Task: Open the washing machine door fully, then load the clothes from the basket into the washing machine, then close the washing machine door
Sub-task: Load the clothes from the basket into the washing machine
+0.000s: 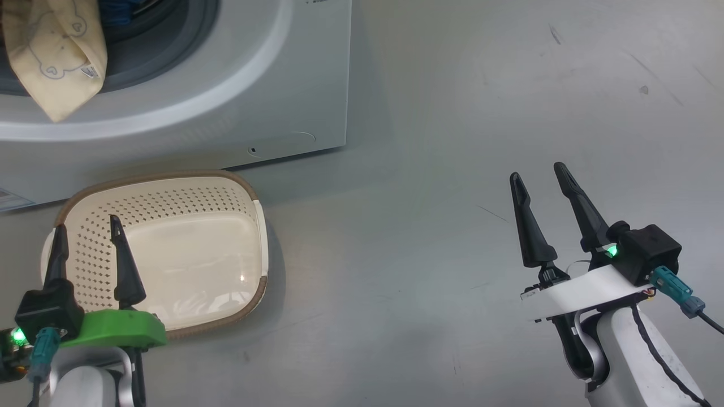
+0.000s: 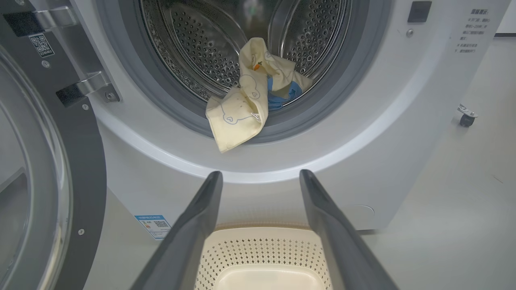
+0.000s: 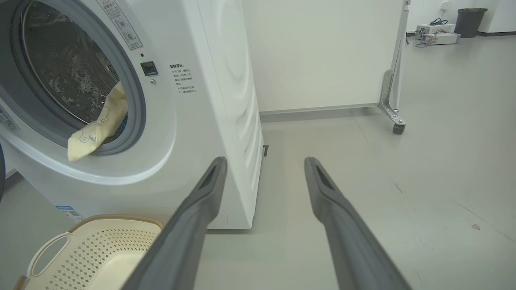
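Clothes [image 2: 242, 108], pale yellow with blue trim, lie bunched at the mouth of the washing machine [image 2: 383, 153]. Most of the fabric sits in the steel drum [image 2: 201, 52], but one flap hangs out over the grey ring [image 2: 342, 96] at the bottom of the opening, its long axis running down and outward from the machine.

The left gripper [image 2: 261, 174], fingers spread and holding nothing, hovers low in front of the machine and points at its front, with the flap above and beyond its tips. It is the nearer arm. The right gripper [image 1: 537, 171], also spread and empty, hangs off the machine's right corner, well apart from the opening.

The door [image 2: 86, 169] stands swung open on the machine's left. The basket [image 2: 262, 251] sits just in front of the machine, under the left gripper. It looks empty, though its near end is cut off. The hanging flap would likely be trapped if the door shut now.
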